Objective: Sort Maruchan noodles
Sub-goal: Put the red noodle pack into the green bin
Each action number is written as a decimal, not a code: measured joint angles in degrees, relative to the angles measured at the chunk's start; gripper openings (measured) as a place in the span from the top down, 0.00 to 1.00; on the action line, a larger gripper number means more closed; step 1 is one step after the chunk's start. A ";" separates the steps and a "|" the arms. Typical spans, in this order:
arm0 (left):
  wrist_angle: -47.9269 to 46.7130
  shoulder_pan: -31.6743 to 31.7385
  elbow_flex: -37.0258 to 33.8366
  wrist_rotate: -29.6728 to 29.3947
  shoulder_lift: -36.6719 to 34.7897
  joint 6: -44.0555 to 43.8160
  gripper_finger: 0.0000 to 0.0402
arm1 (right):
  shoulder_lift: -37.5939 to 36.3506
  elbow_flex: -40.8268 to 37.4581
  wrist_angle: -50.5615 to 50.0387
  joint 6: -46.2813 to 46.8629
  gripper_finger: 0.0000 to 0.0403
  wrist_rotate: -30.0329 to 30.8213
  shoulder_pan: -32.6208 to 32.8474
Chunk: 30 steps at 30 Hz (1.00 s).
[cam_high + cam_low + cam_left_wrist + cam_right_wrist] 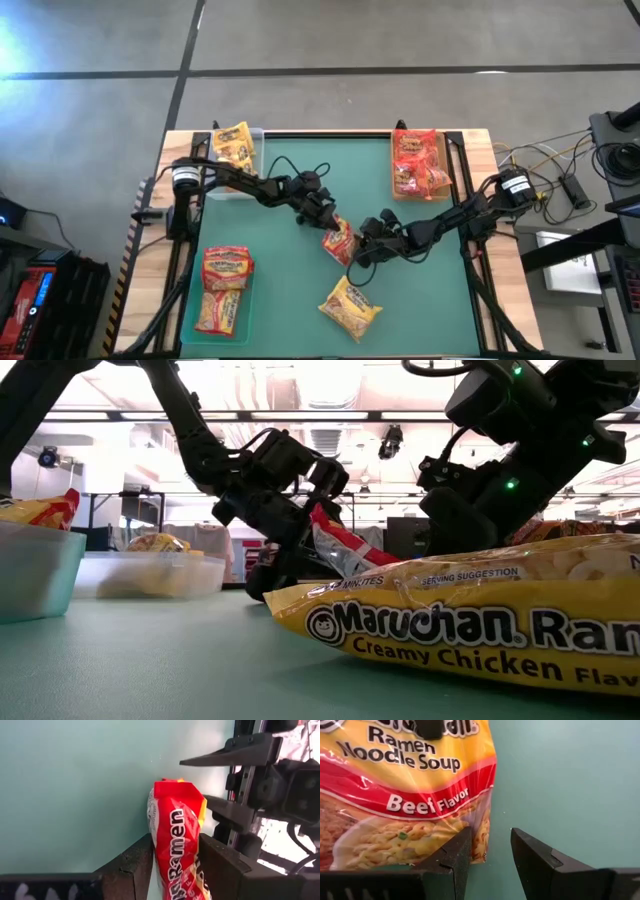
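A red Maruchan packet (339,241) is at the middle of the green mat, and my left gripper (328,218) is shut on it. In the left wrist view the packet (175,820) stands on edge between the fingers. My right gripper (368,238) is open just right of the packet. Its fingertips (462,840) are beside the packet's corner (481,851). A yellow Creamy Chicken packet (350,308) lies flat on the mat nearer the front edge. My left gripper pinches the red packet by its two flat faces (172,852) between its two fingers. The fingers come from the table's left, slanting down. The packet is tilted (340,545), and its free end (175,787) sticks out past the fingertips toward the right gripper. My right gripper has one finger (455,855) next to the packet's corner; I cannot tell whether it touches.
A clear tray (215,190) at the back left holds yellow packets. A tan tray (396,190) at the back right holds red ones. A green tray (190,305) at the front left holds red-orange ones. Bare mat (430,300) lies at the front right.
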 joint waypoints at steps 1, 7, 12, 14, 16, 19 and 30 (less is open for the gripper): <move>0.04 0.01 0.06 -0.07 0.06 -0.31 0.66 | 0.00 0.00 0.00 -0.32 0.67 0.00 0.00; -0.53 -0.35 1.06 -0.18 0.10 -1.40 0.66 | 0.00 -0.02 -0.07 -1.71 0.67 0.22 0.00; -2.22 -0.68 1.91 -0.77 0.16 -0.08 0.66 | 0.00 -0.07 0.11 -2.10 0.67 1.01 0.07; -2.22 -0.72 1.91 -0.91 0.16 0.09 0.66 | 0.00 -0.07 0.16 -2.11 0.67 1.14 0.07; -2.22 -0.72 1.91 -0.98 0.16 0.11 0.66 | 0.00 -0.07 0.27 -2.40 0.67 1.39 0.07; -2.26 -0.72 1.91 -1.00 0.16 0.28 0.66 | 0.04 -0.07 0.54 -3.34 0.67 2.96 0.20; -1.67 -0.68 1.91 1.27 0.16 1.97 0.77 | -4.74 0.13 -4.64 -6.91 0.67 3.67 1.11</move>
